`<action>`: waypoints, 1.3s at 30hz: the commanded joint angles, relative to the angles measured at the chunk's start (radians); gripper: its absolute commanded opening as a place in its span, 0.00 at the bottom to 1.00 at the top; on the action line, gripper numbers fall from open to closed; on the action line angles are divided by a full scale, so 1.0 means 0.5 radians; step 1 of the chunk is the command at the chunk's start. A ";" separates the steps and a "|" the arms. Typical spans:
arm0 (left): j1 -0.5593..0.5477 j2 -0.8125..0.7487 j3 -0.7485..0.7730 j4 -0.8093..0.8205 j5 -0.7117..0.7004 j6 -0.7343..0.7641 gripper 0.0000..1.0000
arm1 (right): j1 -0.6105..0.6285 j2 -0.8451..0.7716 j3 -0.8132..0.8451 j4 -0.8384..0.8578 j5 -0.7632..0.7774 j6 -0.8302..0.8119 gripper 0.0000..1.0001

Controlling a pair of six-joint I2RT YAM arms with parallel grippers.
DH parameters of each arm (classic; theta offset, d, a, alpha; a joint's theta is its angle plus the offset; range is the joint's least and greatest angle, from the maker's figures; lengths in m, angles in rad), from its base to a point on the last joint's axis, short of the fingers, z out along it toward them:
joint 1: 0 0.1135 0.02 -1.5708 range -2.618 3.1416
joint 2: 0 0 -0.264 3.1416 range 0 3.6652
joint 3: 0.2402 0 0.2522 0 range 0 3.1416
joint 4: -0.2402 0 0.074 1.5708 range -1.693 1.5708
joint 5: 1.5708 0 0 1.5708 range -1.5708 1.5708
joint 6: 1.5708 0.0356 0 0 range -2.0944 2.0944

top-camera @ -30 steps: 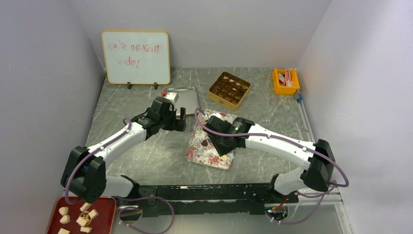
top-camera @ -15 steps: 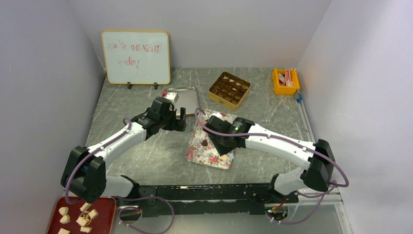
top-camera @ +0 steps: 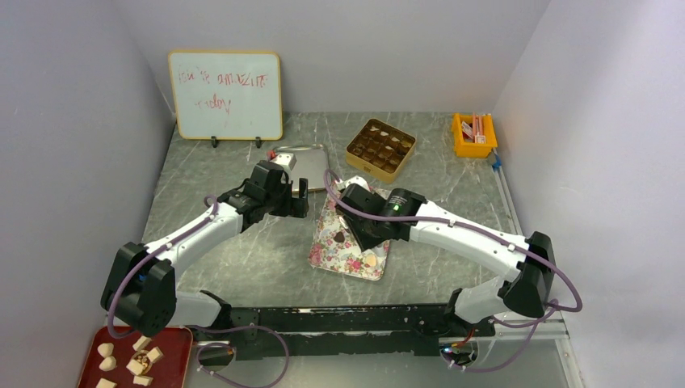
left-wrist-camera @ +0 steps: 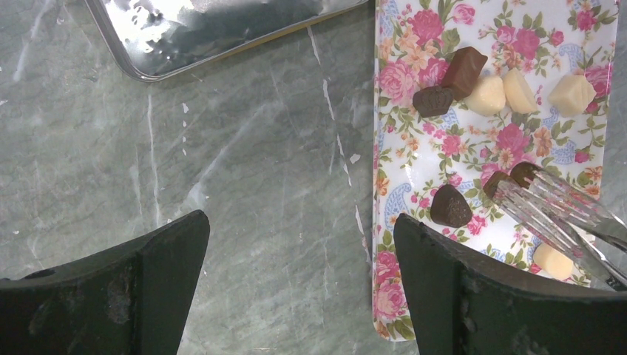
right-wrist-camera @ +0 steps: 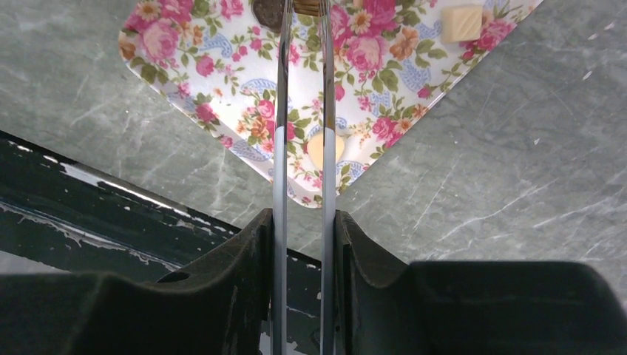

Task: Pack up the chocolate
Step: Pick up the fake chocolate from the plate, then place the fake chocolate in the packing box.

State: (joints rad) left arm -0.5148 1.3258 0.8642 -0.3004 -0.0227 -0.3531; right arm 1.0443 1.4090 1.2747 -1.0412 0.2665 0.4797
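Observation:
The chocolate lies on a floral tray [top-camera: 333, 257] [left-wrist-camera: 414, 185]: dark pieces [left-wrist-camera: 451, 205] [left-wrist-camera: 432, 100], a brown bar [left-wrist-camera: 464, 70] and cream pieces [left-wrist-camera: 571, 94] [right-wrist-camera: 461, 22]. My right gripper [right-wrist-camera: 303, 229] [top-camera: 367, 230] is shut on metal tongs [right-wrist-camera: 279, 133] [left-wrist-camera: 562, 211]. The tongs reach over the tray, and their tips bracket a brown chocolate [left-wrist-camera: 510, 177] [right-wrist-camera: 307, 6]. My left gripper [left-wrist-camera: 303, 251] [top-camera: 299, 196] hangs open over the bare table, just left of the tray, with nothing between its fingers.
A gold compartment box [top-camera: 380, 145] stands at the back, and a silver lid [top-camera: 303, 156] [left-wrist-camera: 222, 29] lies to its left. There is a whiteboard [top-camera: 226, 95] at the back left and an orange bin [top-camera: 474, 133] at the back right. A red tray of beige chunks [top-camera: 133, 360] sits beyond the near left edge.
My right arm has shifted a little toward the far side with the tongs, uncovering a cream piece at the tray's near end. The left arm has not moved.

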 commanded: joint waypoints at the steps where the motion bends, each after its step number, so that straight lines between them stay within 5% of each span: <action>1: 0.002 -0.038 0.021 0.033 0.027 0.001 1.00 | 0.010 -0.004 0.179 -0.012 0.110 0.008 0.00; 7: 0.002 -0.038 0.023 0.041 0.027 -0.010 1.00 | -0.048 0.085 0.433 -0.046 0.290 -0.033 0.00; 25: 0.003 -0.113 0.016 -0.020 0.048 -0.015 1.00 | -1.028 0.605 0.902 0.502 0.079 -0.514 0.00; 39: 0.002 -0.094 0.032 -0.040 0.048 -0.009 1.00 | -1.224 0.918 1.020 0.717 -0.009 -0.570 0.00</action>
State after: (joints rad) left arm -0.5148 1.2907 0.8642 -0.3225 -0.0143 -0.3595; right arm 0.4446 1.8511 1.7065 -0.7696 0.2756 0.2188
